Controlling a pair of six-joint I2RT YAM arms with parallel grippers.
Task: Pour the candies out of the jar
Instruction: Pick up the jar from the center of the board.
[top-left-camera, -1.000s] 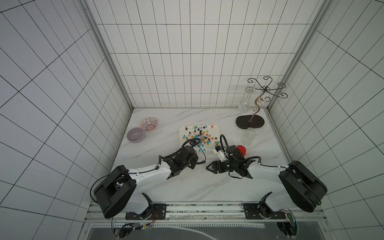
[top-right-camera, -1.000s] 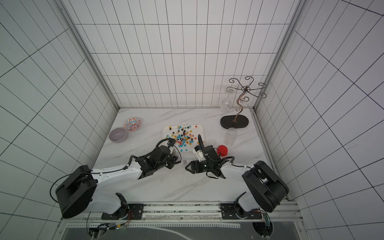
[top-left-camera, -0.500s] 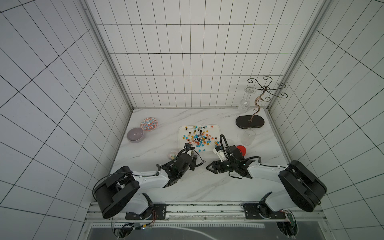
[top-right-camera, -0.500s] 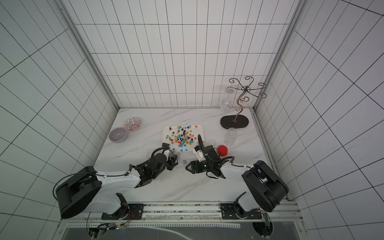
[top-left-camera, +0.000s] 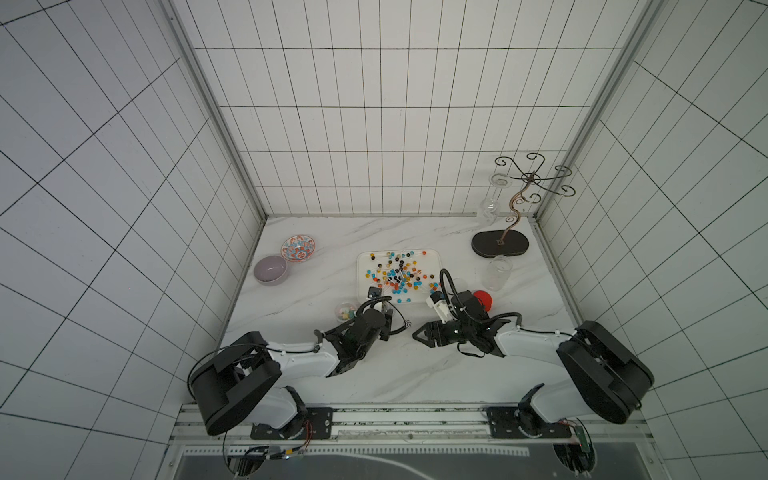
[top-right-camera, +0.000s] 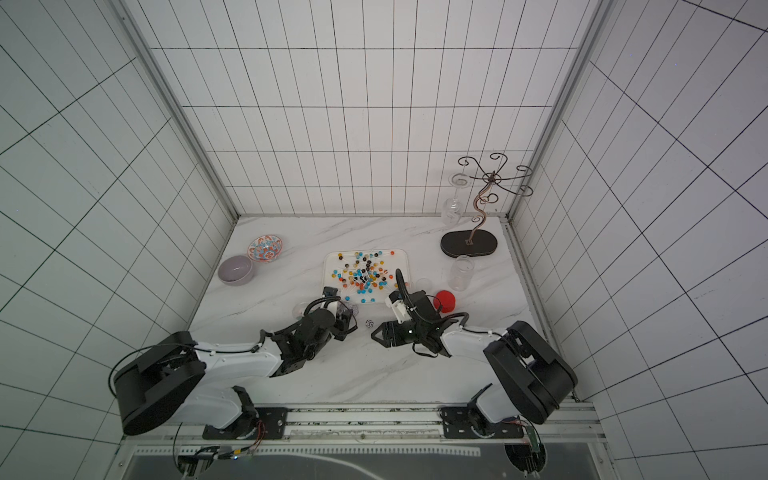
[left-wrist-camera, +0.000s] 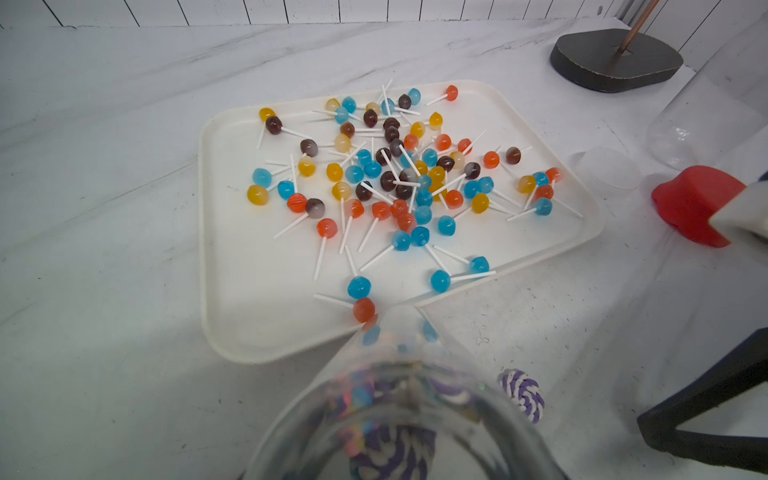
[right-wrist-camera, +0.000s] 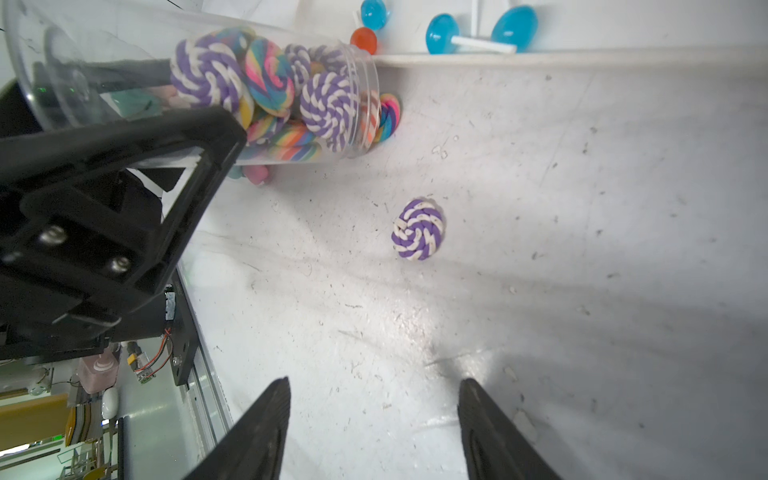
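Left gripper (top-right-camera: 338, 321) was clamped around the clear jar (right-wrist-camera: 199, 83), which was tipped nearly flat. Its long axis ran from the gripper out toward the near rim of the white tray (left-wrist-camera: 249, 303): bottom end in the jaws, mouth aimed at the tray. Far as I could tell the mouth was just short of the rim, low over the marble tabletop (right-wrist-camera: 582, 291).

Swirl candies (right-wrist-camera: 328, 104) were bunched at the mouth, one rainbow one poking out. A purple-and-white swirl disc (right-wrist-camera: 419, 229) lay on the bare tabletop between the jar and the right gripper (right-wrist-camera: 374, 382), which sat spread apart and empty, pointing at it. The tray held loads of lollipops (left-wrist-camera: 395, 174). My guess: the mouth needs to get over that rim.
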